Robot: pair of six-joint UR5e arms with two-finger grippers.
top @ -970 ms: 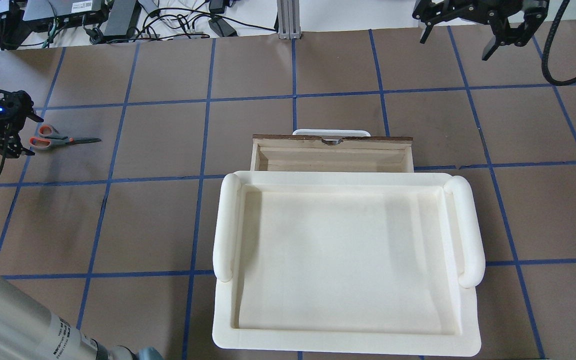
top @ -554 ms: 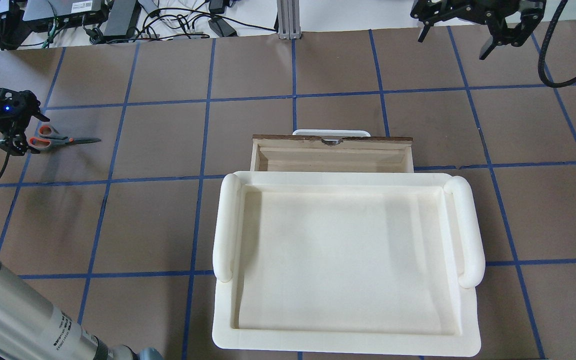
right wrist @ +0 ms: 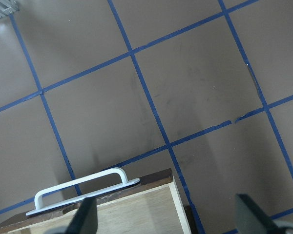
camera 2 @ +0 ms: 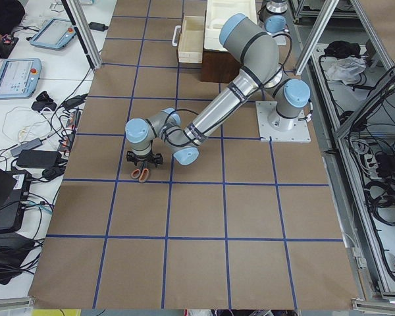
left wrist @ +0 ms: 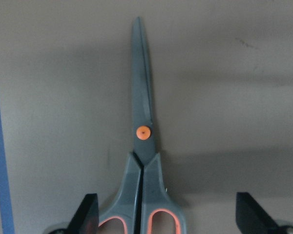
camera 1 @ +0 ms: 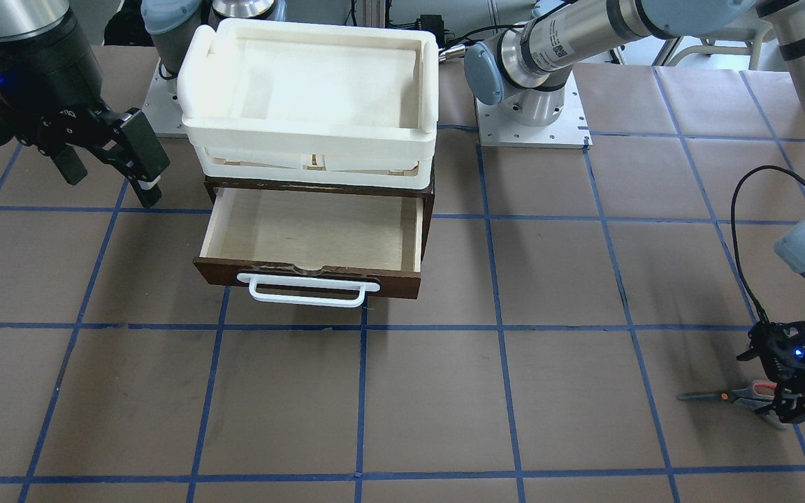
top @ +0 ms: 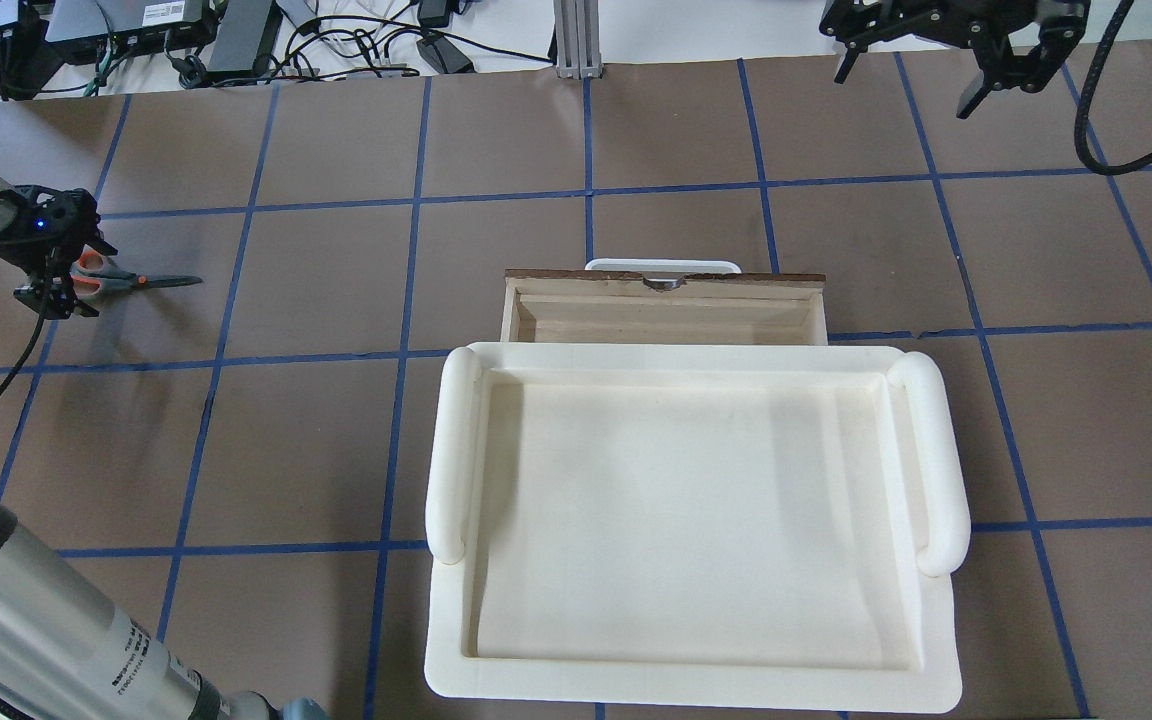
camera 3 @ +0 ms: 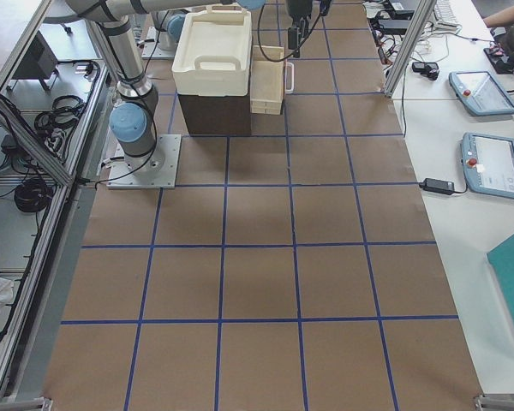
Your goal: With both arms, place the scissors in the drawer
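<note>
The scissors (top: 141,283) lie flat on the brown table at the far left, blades pointing toward the drawer. My left gripper (top: 74,272) is open, low over their orange-lined handles. In the left wrist view the fingertips (left wrist: 87,215) stand on either side of the handles, with the scissors (left wrist: 143,146) nearer the left one. The drawer (top: 663,312) is pulled open, its pale inside (camera 1: 312,232) bare, its white handle (camera 1: 307,291) facing away from me. My right gripper (top: 908,85) hangs open, high beyond the drawer's right end, holding nothing.
A cream-white plastic tray (top: 696,682) sits on top of the dark cabinet that holds the drawer. Cables and electronics (top: 186,40) line the far table edge. Blue tape lines grid the brown table. The left arm's cable (camera 1: 741,230) loops above the scissors.
My left gripper has moved down, over the scissors' handles, which it now partly covers. The right gripper has barely moved. The scissors have not moved.
</note>
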